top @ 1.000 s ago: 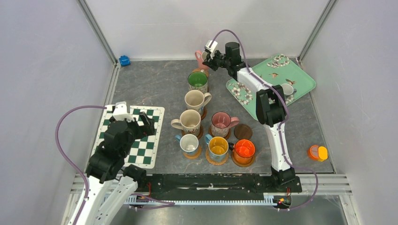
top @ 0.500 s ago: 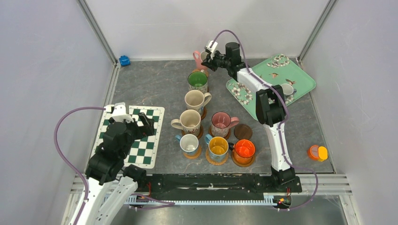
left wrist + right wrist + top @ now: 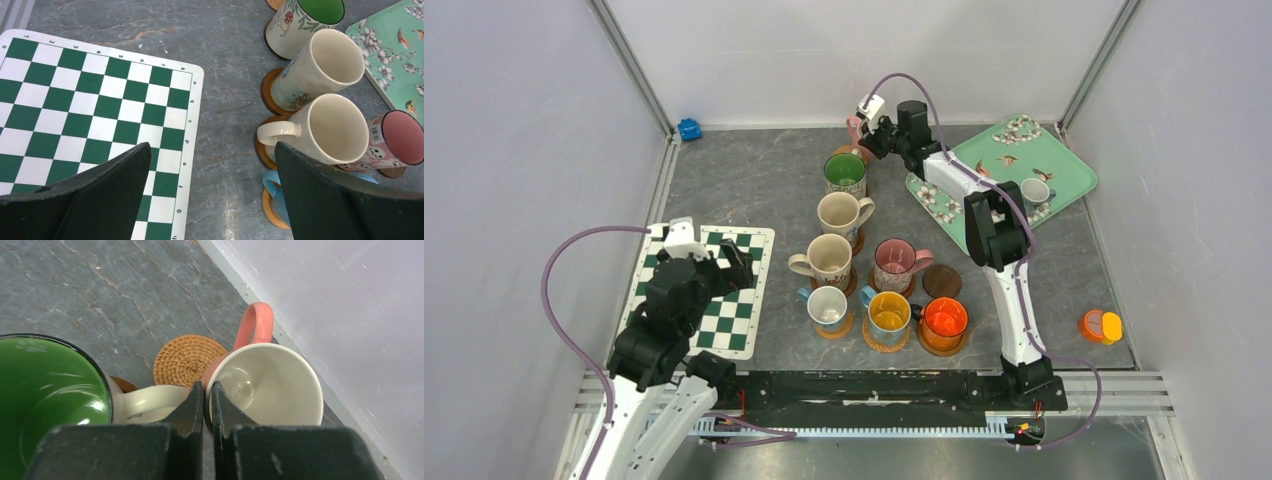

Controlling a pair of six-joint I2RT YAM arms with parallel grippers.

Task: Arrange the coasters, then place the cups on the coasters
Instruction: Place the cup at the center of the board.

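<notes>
All the action's at the far end of the table. The right gripper (image 3: 206, 387) has its jaws pinched nearly together on the near wall of the small pink cup (image 3: 265, 385), one finger inside the rim and one outside. It's a sensible hold, since the handle points away towards the back wall and can't be reached from this side.

From the wrist view the cup sits just beside the rattan coaster (image 3: 182, 360), overlapping its edge. Whether its base is off the table I can't tell. That woven disc is bare, so I'd say it's where this cup is bound, just behind the green-lined mug (image 3: 45, 390).

On the near side, the left gripper (image 3: 211, 155) is spread as wide as it goes with nothing in it. It hangs over the checkered mat (image 3: 75, 100), well apart from the cluster.

Seven mugs look seated on coasters in the middle. One brown coaster (image 3: 942, 281) lies bare beside the pink skull mug (image 3: 894, 262), and a small white cup (image 3: 1034, 190) waits on the floral tray (image 3: 1069, 165). My read is two cups left to seat.
</notes>
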